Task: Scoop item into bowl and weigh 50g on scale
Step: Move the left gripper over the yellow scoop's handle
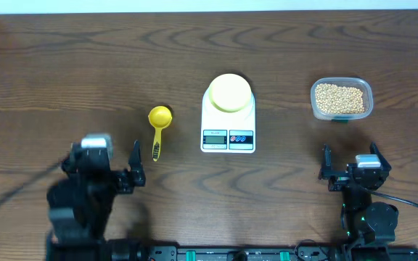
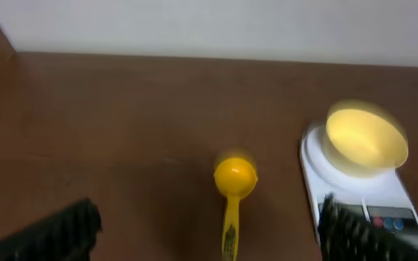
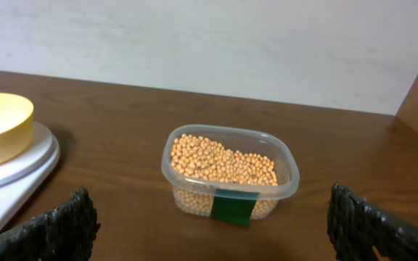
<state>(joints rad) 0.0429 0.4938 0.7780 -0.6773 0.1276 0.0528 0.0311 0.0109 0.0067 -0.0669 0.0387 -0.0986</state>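
Observation:
The pale-yellow bowl [image 1: 229,92] sits on the white scale [image 1: 228,138] at mid-table; both also show in the left wrist view, bowl [image 2: 365,138] and scale [image 2: 398,199]. The tan beans [image 1: 340,97] fill a clear container [image 1: 342,113] at the right, seen close in the right wrist view [image 3: 223,163]. A bright yellow scoop [image 1: 159,119] lies left of the scale. My left gripper [image 1: 104,170] is open and empty, left of the scoop [image 2: 232,190]. My right gripper [image 1: 348,170] is open and empty, in front of the container.
The dark wooden table [image 1: 64,80] runs back to a pale wall. The bowl and scale edge show at the left of the right wrist view [image 3: 6,138]. A green label [image 3: 232,205] marks the container's front.

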